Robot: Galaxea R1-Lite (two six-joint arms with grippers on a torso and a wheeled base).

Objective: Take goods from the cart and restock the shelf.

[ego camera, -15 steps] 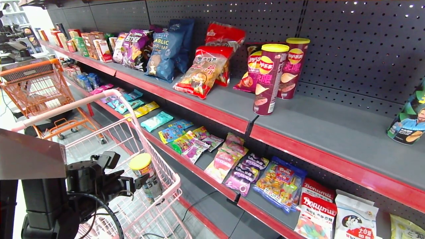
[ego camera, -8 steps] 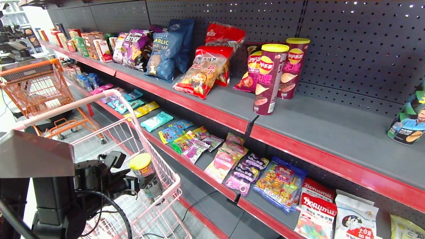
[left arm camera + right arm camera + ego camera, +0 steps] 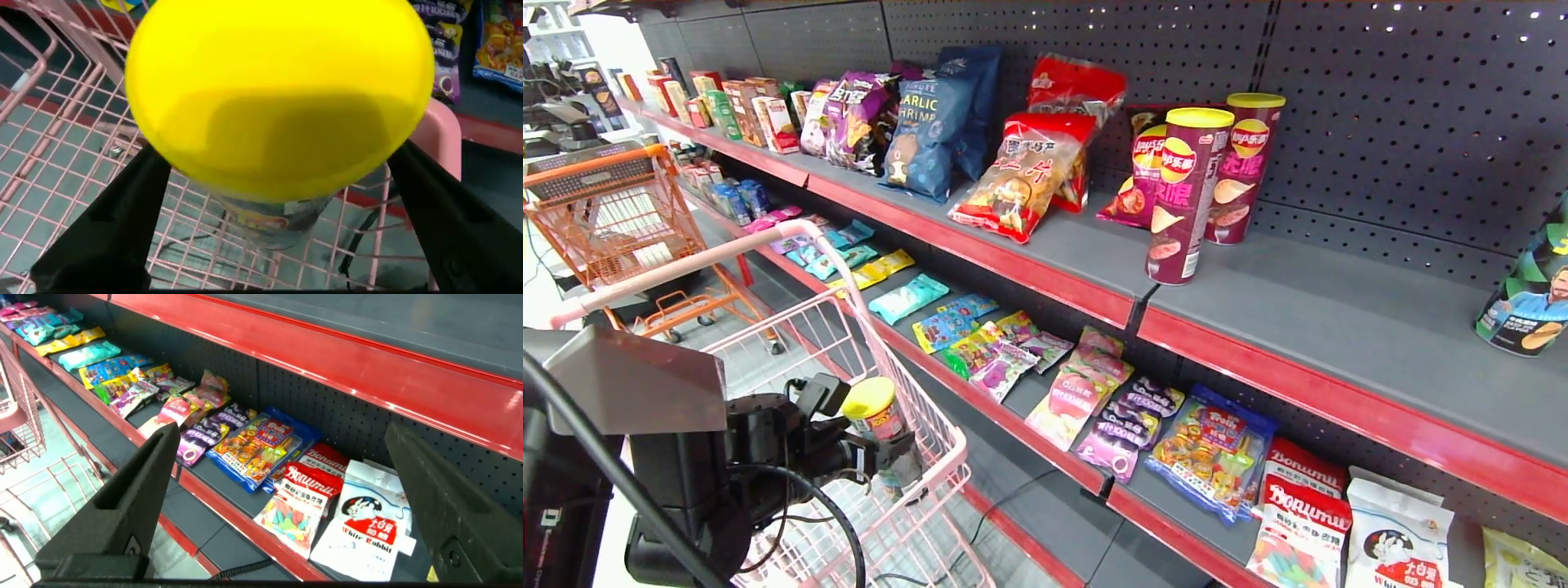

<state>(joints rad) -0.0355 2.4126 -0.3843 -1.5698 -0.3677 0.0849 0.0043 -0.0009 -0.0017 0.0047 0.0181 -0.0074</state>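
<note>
Since a second ago the left hand (image 3: 867, 457) has pushed forward inside the pink cart (image 3: 949, 445) and closed the gap to the yellow-lidded can (image 3: 876, 416), which stands upright in the same place. Now the can sits between the hand's two fingers, in the cart's corner nearest the shelf (image 3: 1339, 327). In the left wrist view the fingers are spread wide on either side of the lid. The hand is not clamped as far as I can judge, though the lid hides whether the pads touch the can's body.

The right hand (image 3: 278, 457) hangs in front of the lower shelf with its fingers wide apart and nothing between them.

As for progress, two purple cans (image 3: 1186, 196) already stand on the upper shelf. Bare grey board stretches beside them toward the shelf's right end, so there is room for more. The can in the cart has not been lifted, so this round of restocking looks to be at its very start. Still to do are the squeeze, the lift over the cart's rim, the carry across to the upper shelf and the set-down. Whether other goods wait deeper in the cart I cannot tell.
</note>
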